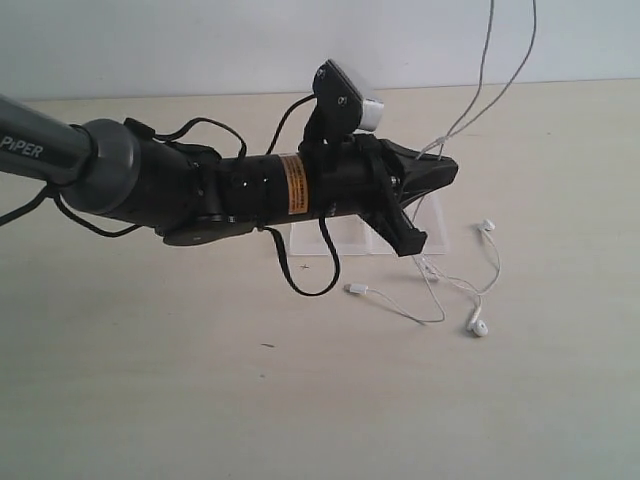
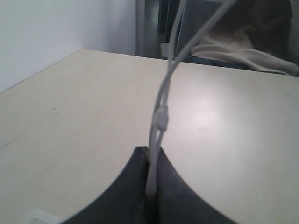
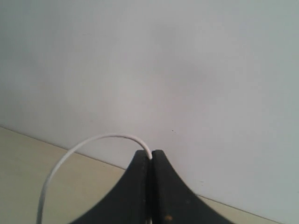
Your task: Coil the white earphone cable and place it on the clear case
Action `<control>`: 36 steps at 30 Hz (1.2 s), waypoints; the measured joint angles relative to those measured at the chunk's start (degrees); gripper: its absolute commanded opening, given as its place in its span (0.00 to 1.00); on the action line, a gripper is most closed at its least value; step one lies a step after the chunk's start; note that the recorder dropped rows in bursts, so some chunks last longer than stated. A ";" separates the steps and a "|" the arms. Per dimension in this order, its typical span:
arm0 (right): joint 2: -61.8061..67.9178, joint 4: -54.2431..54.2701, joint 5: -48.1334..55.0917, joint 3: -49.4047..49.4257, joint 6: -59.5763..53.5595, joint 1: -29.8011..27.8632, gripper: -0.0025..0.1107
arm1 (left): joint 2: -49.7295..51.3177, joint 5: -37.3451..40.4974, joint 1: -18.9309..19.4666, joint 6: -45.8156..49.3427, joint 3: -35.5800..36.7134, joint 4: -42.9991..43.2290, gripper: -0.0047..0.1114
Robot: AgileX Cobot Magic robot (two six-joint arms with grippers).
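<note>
- White earphone cable (image 2: 161,119): pinched in left gripper (image 1: 450,168), jaws fully closed; strands climb toward 12 o'clock.
- At that gripper's 7 o'clock, clear case (image 1: 345,238) and plug; earbuds (image 1: 478,325) lie slack at its 4 o'clock.
- Overhead, right gripper (image 3: 151,156) is closed, pinching the cable.
- Risk: tension between the pinches slips the thin wire or drags the earbuds into a tangle.

Setting: robot test room or lab. Evidence: bare beige tabletop (image 1: 150,400), plain white wall (image 1: 150,40) at its far edge, black arm (image 1: 60,150) marked PIPER.

Left arm (image 1: 240,185) over clear case (image 1: 355,238), white earphone cable (image 2: 161,119) strung upward, near tabletop (image 1: 150,400) open
</note>
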 measured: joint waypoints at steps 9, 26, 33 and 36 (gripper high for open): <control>-1.77 2.02 -3.86 5.79 0.00 -4.66 0.02 | -2.56 3.49 0.00 -3.06 0.00 2.25 0.04; -3.25 12.75 -13.97 15.71 -6.48 -5.73 0.02 | -5.82 4.00 5.12 -12.50 0.39 11.37 0.04; -3.29 21.32 -18.18 20.77 -13.47 -5.73 0.02 | -5.93 0.04 6.38 -13.60 0.92 12.59 0.04; -3.29 22.17 -18.82 22.27 -13.84 -5.73 0.02 | -6.31 -0.10 6.38 -14.00 0.92 12.81 0.04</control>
